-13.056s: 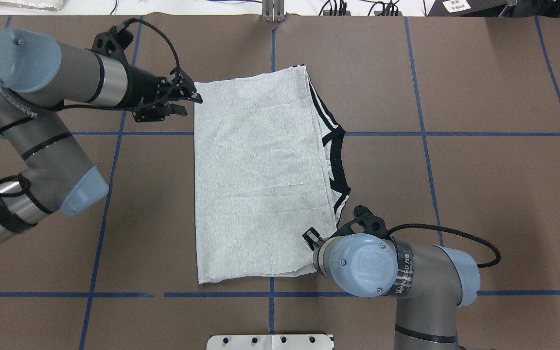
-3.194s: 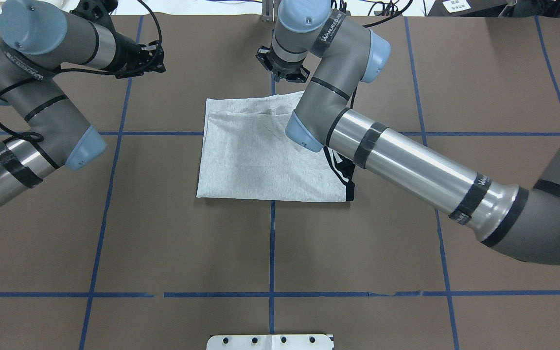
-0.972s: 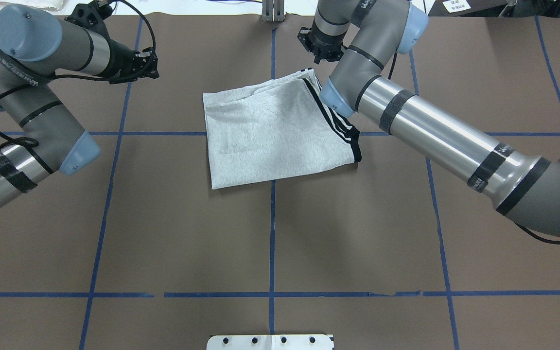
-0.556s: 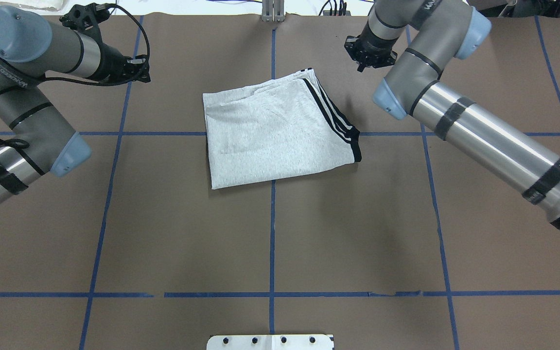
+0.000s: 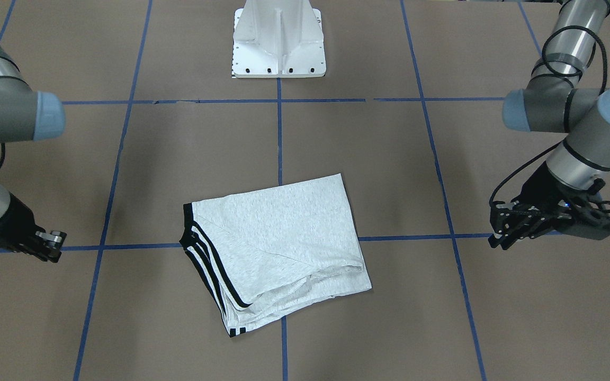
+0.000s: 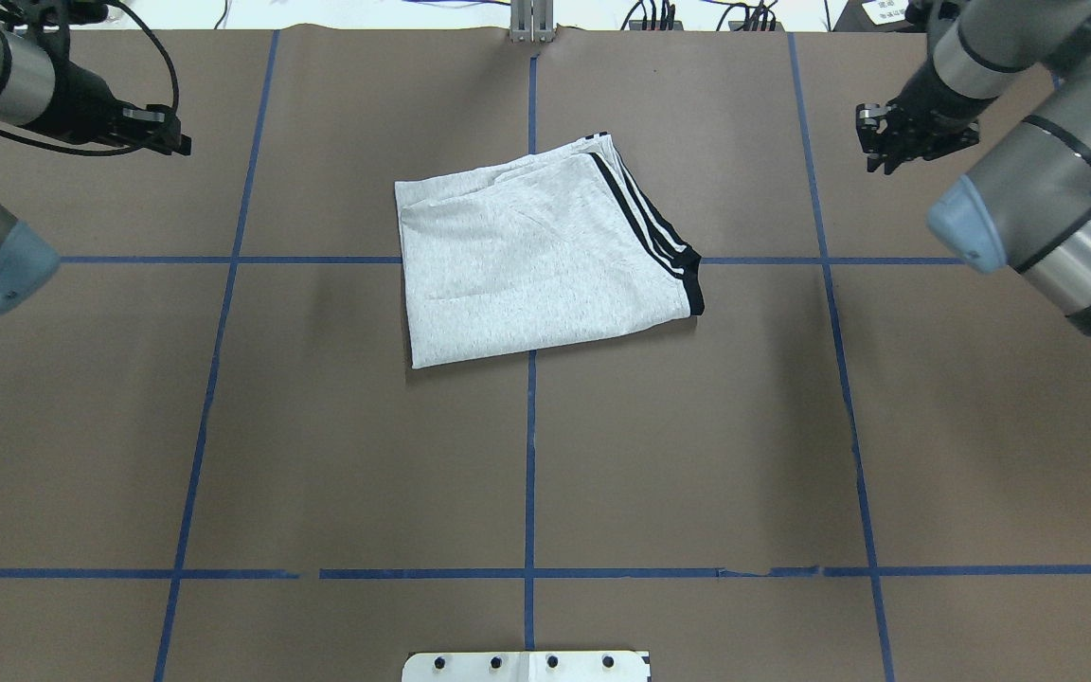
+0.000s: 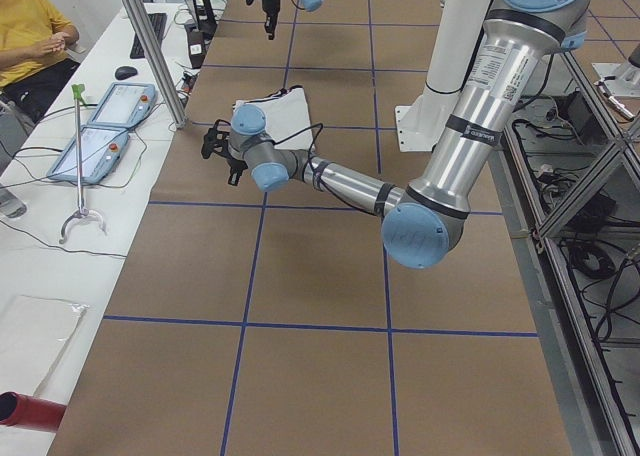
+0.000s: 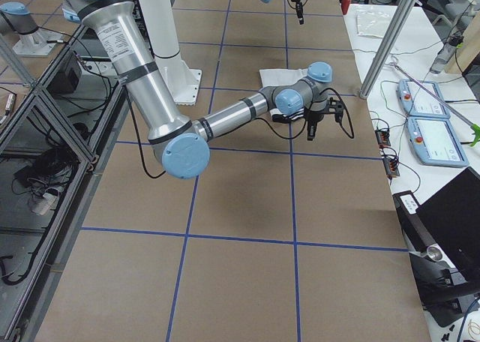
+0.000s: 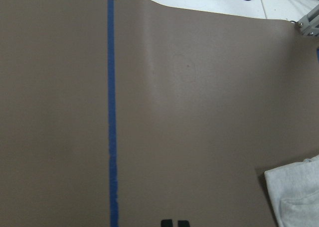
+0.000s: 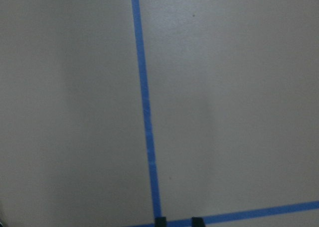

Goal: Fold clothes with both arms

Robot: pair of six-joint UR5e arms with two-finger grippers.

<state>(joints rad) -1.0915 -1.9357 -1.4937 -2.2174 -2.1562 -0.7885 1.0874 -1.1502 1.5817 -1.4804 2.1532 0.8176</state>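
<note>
The clothes are one grey T-shirt (image 6: pixel 536 265), folded into a rough rectangle at the table's middle, with black stripes along its right edge (image 5: pixel 278 243). A corner of it shows in the left wrist view (image 9: pixel 296 197). My left gripper (image 6: pixel 176 144) hovers far to the shirt's left near the back of the table (image 5: pixel 498 241), shut and empty, its tips almost touching (image 9: pixel 175 222). My right gripper (image 6: pixel 877 161) hangs well to the shirt's right (image 5: pixel 53 248), a narrow gap between its tips (image 10: pixel 178 221), holding nothing. Neither touches the shirt.
Brown table cover (image 6: pixel 697 426) with blue tape grid lines. The white pedestal base (image 5: pixel 278 42) stands at the robot's side. Beyond the far edge are a metal post (image 7: pixel 150 56), tablets (image 7: pixel 100 126), cables, and a seated person (image 7: pixel 30 36).
Both arms have drawn outward from the shirt, the left further left, the right further right. The folded shirt has lain still for the last second.
</note>
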